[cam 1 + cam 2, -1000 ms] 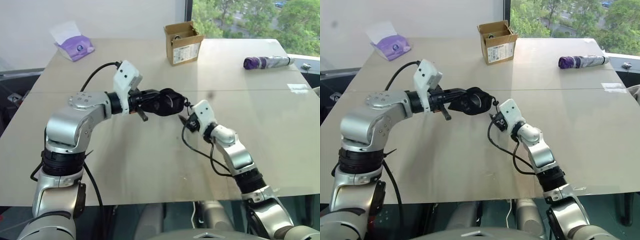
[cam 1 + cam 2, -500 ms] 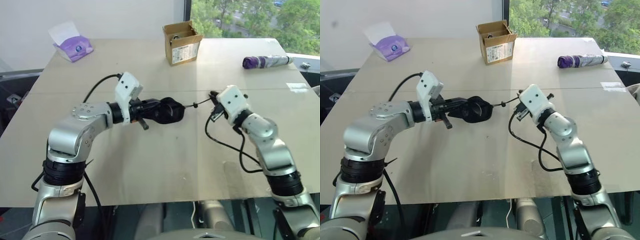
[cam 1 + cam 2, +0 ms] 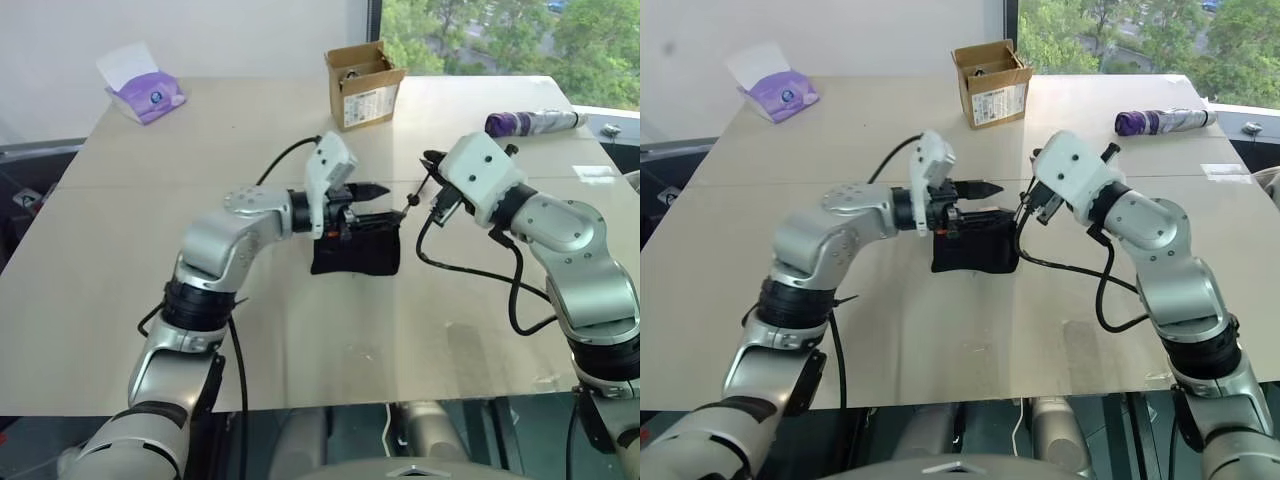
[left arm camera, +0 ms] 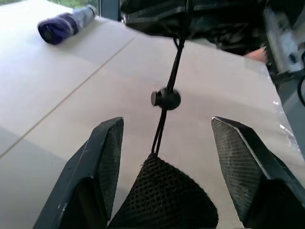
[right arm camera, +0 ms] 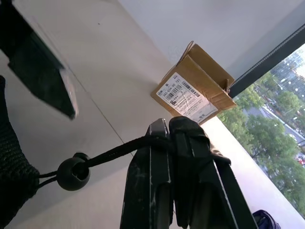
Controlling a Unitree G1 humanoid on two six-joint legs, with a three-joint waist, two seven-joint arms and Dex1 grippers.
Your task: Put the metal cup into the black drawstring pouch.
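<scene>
Hanging at the middle of the counter [image 3: 120, 280], the pouch [image 3: 355, 252] sits just below the left tool [image 3: 372, 201], its mesh top rising between that tool's two spread fingers [image 4: 107, 157], which do not touch it. From the pouch's mouth the cord [image 5: 121, 150] runs toward 2 o'clock, through a round toggle [image 4: 166, 98], into the right tool [image 5: 171, 138], whose fingers are pressed together on the cord. The cup cannot be made out. Well apart from the pouch, a cardboard box [image 3: 366, 84] stands at 12 o'clock near the counter's far edge. A purple-and-silver tube [image 3: 535, 124] lies at 2 o'clock. A purple tissue pack [image 3: 146, 90] lies at 10 o'clock in the far corner.
</scene>
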